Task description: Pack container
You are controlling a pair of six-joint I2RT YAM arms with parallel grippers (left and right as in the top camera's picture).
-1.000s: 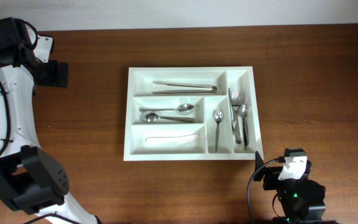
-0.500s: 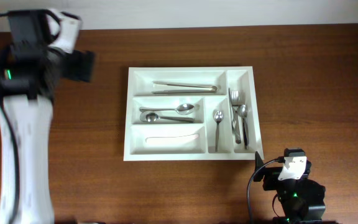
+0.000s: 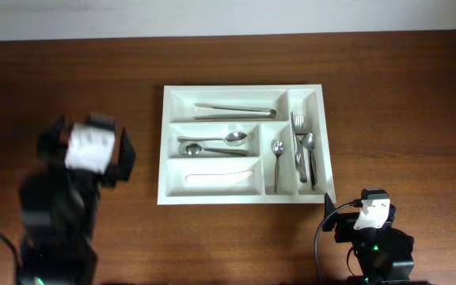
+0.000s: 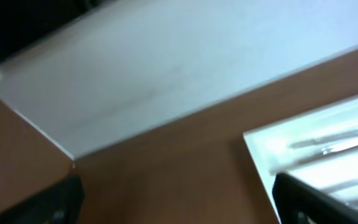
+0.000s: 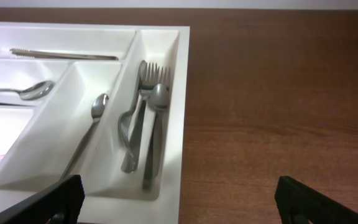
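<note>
The container [image 3: 165,142] is a large white cutlery tray at the middle of the wooden table. It holds tongs [image 3: 236,111], spoons [image 3: 212,144], a white knife [image 3: 216,174], a small spoon [image 3: 277,162] and forks [image 3: 301,146]. My left gripper [image 3: 125,154] is blurred, left of the tray; in the left wrist view its fingers [image 4: 179,199] are wide apart and empty, with the tray's corner [image 4: 260,146] at right. My right gripper [image 3: 328,214] rests near the front table edge, open and empty [image 5: 179,199], just off the tray's front right corner [image 5: 166,193].
A white wall [image 4: 166,68] runs behind the table's far edge. Bare brown tabletop [image 3: 402,119] lies to the right of the tray and in front of it.
My left arm has swung fast from the far left corner down toward the front, now blurred beside the tray's left side. The right arm and the cutlery have not moved.
</note>
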